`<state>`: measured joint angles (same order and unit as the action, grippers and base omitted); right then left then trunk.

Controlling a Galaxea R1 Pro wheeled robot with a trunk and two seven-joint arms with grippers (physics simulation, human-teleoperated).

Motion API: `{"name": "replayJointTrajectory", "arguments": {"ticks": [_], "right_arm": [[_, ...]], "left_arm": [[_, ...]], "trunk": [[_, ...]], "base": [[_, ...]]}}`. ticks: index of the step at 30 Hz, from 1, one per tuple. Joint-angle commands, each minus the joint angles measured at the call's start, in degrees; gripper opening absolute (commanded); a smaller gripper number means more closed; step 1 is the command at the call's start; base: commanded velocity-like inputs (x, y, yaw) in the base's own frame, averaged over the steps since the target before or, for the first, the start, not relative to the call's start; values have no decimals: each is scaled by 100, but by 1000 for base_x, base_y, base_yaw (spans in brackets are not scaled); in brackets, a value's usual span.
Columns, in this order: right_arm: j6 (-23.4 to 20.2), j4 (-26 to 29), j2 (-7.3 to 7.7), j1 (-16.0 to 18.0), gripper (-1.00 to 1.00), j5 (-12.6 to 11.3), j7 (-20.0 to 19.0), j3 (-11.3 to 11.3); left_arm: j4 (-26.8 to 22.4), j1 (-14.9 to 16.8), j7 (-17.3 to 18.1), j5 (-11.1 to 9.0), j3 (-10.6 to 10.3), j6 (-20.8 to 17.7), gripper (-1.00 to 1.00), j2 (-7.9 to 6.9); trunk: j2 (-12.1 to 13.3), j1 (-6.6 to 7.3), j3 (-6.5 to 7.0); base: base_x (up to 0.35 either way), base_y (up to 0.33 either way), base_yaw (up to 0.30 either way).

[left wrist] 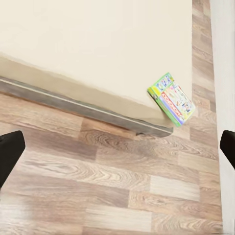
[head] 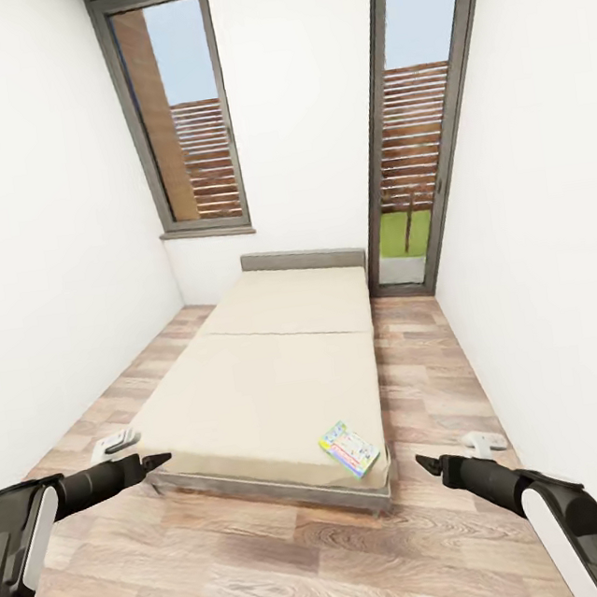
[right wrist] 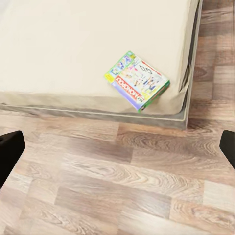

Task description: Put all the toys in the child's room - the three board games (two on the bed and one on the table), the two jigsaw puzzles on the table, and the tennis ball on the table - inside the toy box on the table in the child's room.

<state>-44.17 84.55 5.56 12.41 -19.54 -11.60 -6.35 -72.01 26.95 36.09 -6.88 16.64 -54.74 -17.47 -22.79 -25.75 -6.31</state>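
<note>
While facing the low wide bed with plain beige mattress [head: 254,389] from its foot end, approaching for the board-game pickup; nothing grasped yet. Only one game spotted: a thin flat rectangular box with a bright white, green and purple printed cover [head: 349,448], lying flat on the mattress at the near corner on the robot's right, close to both edges. Same box reading clearly in the left wrist view [left wrist: 171,99] and the right wrist view [right wrist: 137,80], red lettering across the cover.

Left gripper [head: 158,461] hovering over the wood-plank floor [head: 278,574] just off the bed's near left corner, empty. Right gripper [head: 426,463] hovering over floor just past the bed's near right corner, near the box but apart from it, empty. Dark fingertips [left wrist: 10,154] sitting at opposite frame edges in both wrist views, so judging both sets of fingers spread wide.

Next move, as a judgement: closing in further, then bringing the right arm over the corner and coming down on the box's near edge. Thin and flat, so likely needing a grip on an overhanging edge or a slide toward the mattress lip first.

Hard to make out: no second game picked out on the mattress. Two small white fittings on the robot's own arms, one at each gripper, not identifiable. Printed figures on the cover too small to read.
</note>
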Motion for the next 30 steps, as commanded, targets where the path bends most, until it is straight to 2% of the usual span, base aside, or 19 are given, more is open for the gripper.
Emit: {"name": "replayJointTrajectory", "arguments": {"ticks": [1, 14, 23, 30], "right_arm": [[-32, 2, -2, 7, 100, 20, -35, -8], [-31, -8, -2, 7, 100, 15, -35, -7], [-30, -9, -2, 7, 100, 12, -35, -7], [-30, -9, -2, 7, 100, 11, -35, -7]], "left_arm": [[0, 3, -14, -50, 6, -46, 100, -2], [2, 3, -14, -50, 6, -46, 100, -2], [2, 3, -14, -50, 6, -46, 100, -2], [3, 3, -14, -50, 6, -46, 100, -2]], "trunk": [[-13, -4, -13], [-13, -4, -13], [-13, -4, -13], [-13, -4, -13]], "base": [[0, 278, -280], [0, 232, -280], [0, 50, -255], [0, 6, -84]]}}
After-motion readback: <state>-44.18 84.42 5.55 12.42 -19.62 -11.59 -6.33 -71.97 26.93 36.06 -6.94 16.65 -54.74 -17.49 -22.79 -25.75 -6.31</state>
